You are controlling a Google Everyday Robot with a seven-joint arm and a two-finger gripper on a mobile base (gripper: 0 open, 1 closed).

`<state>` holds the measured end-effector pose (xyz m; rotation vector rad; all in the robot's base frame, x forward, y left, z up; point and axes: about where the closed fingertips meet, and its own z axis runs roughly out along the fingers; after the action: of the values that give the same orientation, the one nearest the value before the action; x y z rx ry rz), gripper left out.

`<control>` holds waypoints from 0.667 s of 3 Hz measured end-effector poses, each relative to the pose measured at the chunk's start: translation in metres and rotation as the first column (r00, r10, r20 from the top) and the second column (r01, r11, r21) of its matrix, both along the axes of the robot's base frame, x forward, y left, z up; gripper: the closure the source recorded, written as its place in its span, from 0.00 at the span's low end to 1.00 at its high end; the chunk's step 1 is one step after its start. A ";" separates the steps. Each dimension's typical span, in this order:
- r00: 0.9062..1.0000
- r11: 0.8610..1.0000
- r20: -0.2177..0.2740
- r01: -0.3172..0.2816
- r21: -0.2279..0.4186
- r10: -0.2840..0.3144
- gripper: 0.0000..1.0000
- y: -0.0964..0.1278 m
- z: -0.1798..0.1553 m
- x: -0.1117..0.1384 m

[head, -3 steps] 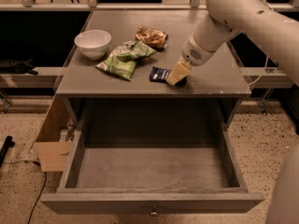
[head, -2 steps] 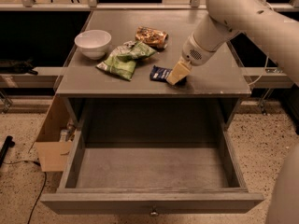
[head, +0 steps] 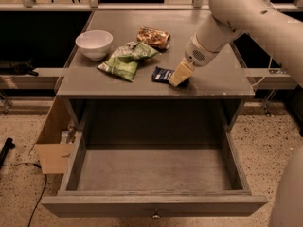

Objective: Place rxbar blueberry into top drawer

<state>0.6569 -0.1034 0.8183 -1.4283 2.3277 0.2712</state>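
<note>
1. The rxbar blueberry (head: 162, 74) is lying flat on the grey table (head: 215, 82), above the open top drawer (head: 156, 205).
2. The gripper (head: 180, 74) is sitting at the bar's right end; how wide it is set, I cannot tell.
3. The bar is looking light, thin and slick, so pinching across its narrow width is seeming safest.

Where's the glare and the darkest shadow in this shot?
Camera view: glare on the shiny orange-brown packet; darkest under the grey tabletop, at the back of the open grey wooden drawer; the hand sits at the right end of the small navy-blue bar, shading it.
</note>
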 end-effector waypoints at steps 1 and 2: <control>1.000 1.000 0.000 0.000 0.000 0.000 1.00 0.000 0.010 0.000; 1.000 1.000 0.000 0.000 0.000 0.000 1.00 0.000 0.010 0.000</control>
<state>0.6569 -0.1033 0.8287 -1.4283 2.3277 0.2712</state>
